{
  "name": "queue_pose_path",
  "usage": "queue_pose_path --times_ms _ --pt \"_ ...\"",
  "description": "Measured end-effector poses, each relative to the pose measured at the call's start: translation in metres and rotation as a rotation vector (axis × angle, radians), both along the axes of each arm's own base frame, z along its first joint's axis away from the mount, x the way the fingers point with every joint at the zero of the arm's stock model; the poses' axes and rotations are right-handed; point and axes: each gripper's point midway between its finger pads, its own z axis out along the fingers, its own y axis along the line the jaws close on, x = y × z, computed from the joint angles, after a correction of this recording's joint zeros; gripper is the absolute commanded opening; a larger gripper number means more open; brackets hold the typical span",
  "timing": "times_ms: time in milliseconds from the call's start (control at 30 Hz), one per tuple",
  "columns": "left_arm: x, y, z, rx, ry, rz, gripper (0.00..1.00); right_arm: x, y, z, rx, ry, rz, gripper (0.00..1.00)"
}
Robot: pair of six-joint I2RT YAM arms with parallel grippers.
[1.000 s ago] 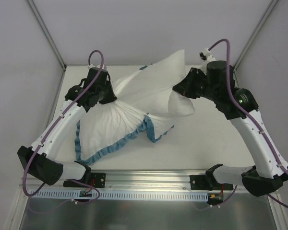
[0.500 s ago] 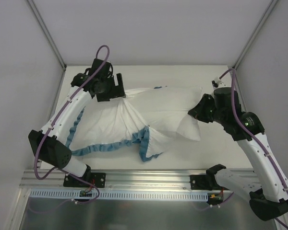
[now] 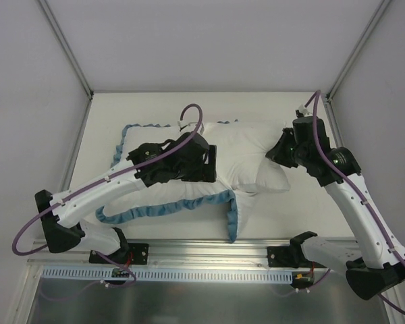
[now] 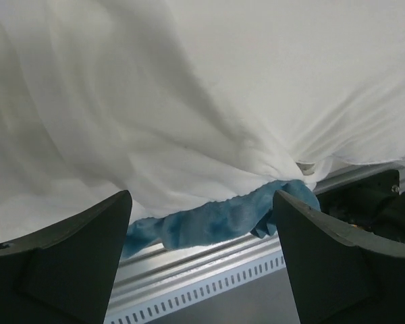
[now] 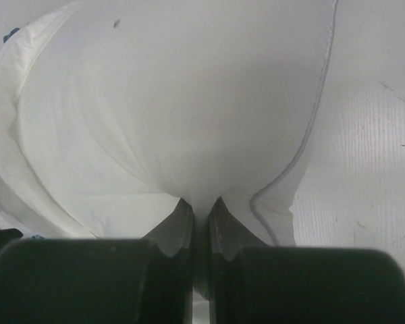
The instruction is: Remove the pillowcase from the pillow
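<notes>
Pillowcase (image 3: 182, 192), limp teal-frilled cloth, just released; left fingers (image 4: 67, 263) spread, right fingers (image 5: 175, 229) pinching plump white pillow (image 3: 246, 152); regrasp probably next.

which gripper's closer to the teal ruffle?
Left. The left gripper hangs open over the pillowcase, just beyond the ruffle; the right gripper pinches the pillow, off to the ruffle's right.

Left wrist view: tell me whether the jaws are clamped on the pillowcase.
No, the left gripper has its jaws wide apart, and the teal frill of the pillowcase lies loose beyond them, unpinched.
</notes>
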Motion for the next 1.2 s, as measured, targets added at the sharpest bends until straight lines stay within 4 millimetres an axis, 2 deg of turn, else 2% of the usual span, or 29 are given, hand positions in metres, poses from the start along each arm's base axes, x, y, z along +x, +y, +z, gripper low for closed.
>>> queue_pose_path --times_ms 100,233,333,400,467,500,567,600,733,800,833,900,1033,1200 --pt "-0.003 -0.007 -0.023 0.031 0.044 0.073 0.90 0.005 0.002 -0.001 0.005 0.000 -0.005 0.01" --pt "-0.006 -0.027 -0.054 0.095 0.071 0.118 0.94 0.006 0.003 0.003 0.014 -0.009 -0.005 0.01" --pt "-0.009 -0.044 -0.070 0.135 0.066 0.123 0.94 0.006 0.003 0.005 0.018 -0.012 -0.003 0.01" --pt "-0.011 -0.052 -0.078 0.147 0.056 0.120 0.90 0.006 0.003 0.005 0.017 -0.013 -0.003 0.01" --pt "-0.012 -0.057 -0.082 0.154 0.046 0.120 0.83 0.006 0.003 0.006 0.018 -0.014 -0.005 0.01" --pt "-0.012 -0.059 -0.085 0.157 0.046 0.121 0.71 0.006 0.003 0.006 0.018 -0.015 -0.004 0.01" --pt "-0.012 -0.062 -0.091 0.165 0.046 0.126 0.59 0.006 0.003 0.007 0.017 -0.017 -0.004 0.01" --pt "-0.010 -0.062 -0.095 0.165 0.045 0.135 0.46 0.006 0.002 0.008 0.014 -0.019 -0.004 0.01" --pt "-0.015 -0.048 -0.120 0.185 0.059 0.171 0.24 0.005 -0.004 0.018 0.012 -0.019 -0.010 0.01" --pt "-0.021 -0.034 -0.135 0.192 0.073 0.189 0.16 0.009 -0.009 0.026 0.044 -0.017 -0.025 0.01" --pt "-0.025 -0.025 -0.142 0.194 0.080 0.199 0.07 0.010 -0.013 0.032 0.066 -0.019 -0.037 0.01" --pt "-0.032 -0.007 -0.153 0.194 0.088 0.217 0.00 0.011 -0.018 0.043 0.099 -0.018 -0.050 0.01" --pt "-0.035 0.013 -0.153 0.094 0.088 0.272 0.00 0.002 -0.021 0.069 0.167 -0.023 -0.041 0.01" --pt "-0.016 0.043 -0.132 -0.095 0.104 0.400 0.00 -0.014 -0.027 0.099 0.221 -0.081 -0.039 0.01"
